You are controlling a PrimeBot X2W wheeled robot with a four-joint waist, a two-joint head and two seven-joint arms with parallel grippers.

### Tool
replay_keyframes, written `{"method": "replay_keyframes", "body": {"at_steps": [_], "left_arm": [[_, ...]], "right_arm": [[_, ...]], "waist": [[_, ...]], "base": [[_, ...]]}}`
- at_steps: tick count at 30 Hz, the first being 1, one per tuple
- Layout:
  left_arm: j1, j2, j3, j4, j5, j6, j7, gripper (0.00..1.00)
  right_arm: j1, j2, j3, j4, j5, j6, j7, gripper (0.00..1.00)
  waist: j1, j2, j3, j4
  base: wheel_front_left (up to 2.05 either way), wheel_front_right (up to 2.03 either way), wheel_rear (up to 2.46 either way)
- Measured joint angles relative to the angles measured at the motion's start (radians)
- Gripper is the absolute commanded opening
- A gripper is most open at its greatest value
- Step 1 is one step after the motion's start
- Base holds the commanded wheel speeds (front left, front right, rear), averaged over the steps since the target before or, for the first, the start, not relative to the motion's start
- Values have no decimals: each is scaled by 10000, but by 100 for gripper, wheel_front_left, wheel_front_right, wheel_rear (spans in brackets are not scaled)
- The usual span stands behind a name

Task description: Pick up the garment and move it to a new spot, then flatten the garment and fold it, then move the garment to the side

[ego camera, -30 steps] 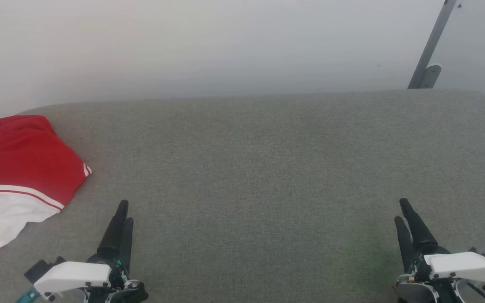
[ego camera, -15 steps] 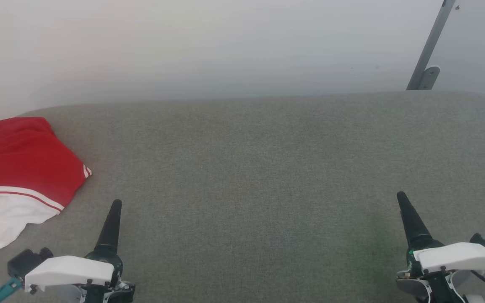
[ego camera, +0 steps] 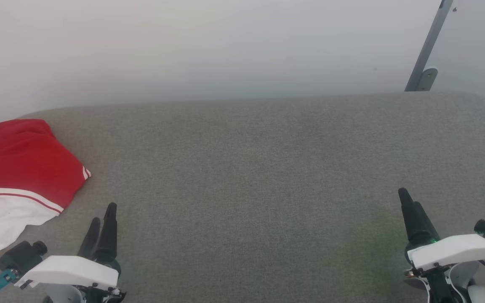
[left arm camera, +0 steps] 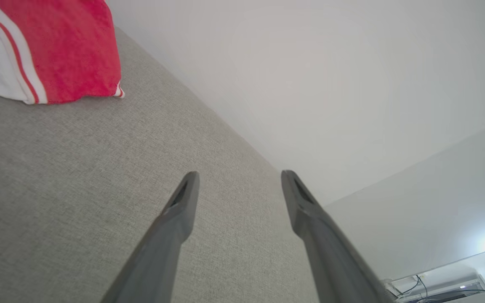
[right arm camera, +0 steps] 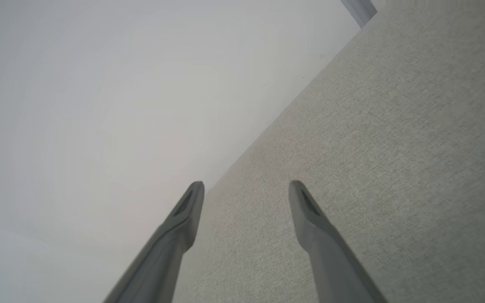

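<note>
The garment [ego camera: 21, 168], bright red with a white striped sleeve, lies bunched at the far left of the grey fabric surface [ego camera: 246, 168]. In the left wrist view the garment [left arm camera: 57, 46] fills the upper left corner. My left gripper [ego camera: 102, 214] hovers at the lower left, just right of and nearer than the garment, jaws open and empty [left arm camera: 239, 179]. My right gripper [ego camera: 406, 200] is at the lower right, far from the garment, also open with nothing between its fingers [right arm camera: 246, 187].
A pale wall [ego camera: 225, 46] runs behind the surface's far edge. A grey metal bar with a bracket [ego camera: 427, 54] leans at the upper right. The wide middle of the grey surface lies between my grippers.
Both grippers have stayed nearly in place and rolled about their wrists. The camera has tilted slightly; the garment lies as before.
</note>
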Motion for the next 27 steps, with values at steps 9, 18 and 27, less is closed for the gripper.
{"method": "replay_keyframes", "body": {"at_steps": [9,18,27], "left_arm": [[58,284,-38,-84,1442,38,-318,100],[84,395,-25,-224,2510,-81,-596,100],[110,495,-27,-403,3440,-198,-830,100]], "right_arm": [[-85,0,-201,-63,-1590,2,-33,100],[-108,0,-443,-111,-2740,2,-219,100],[-121,15,-589,-232,-3647,2,-337,100]], "waist": [[0,0,-17,-20],[0,0,-10,3],[0,0,17,14]], "base": [[0,0,0],[0,0,0],[0,0,0]]}}
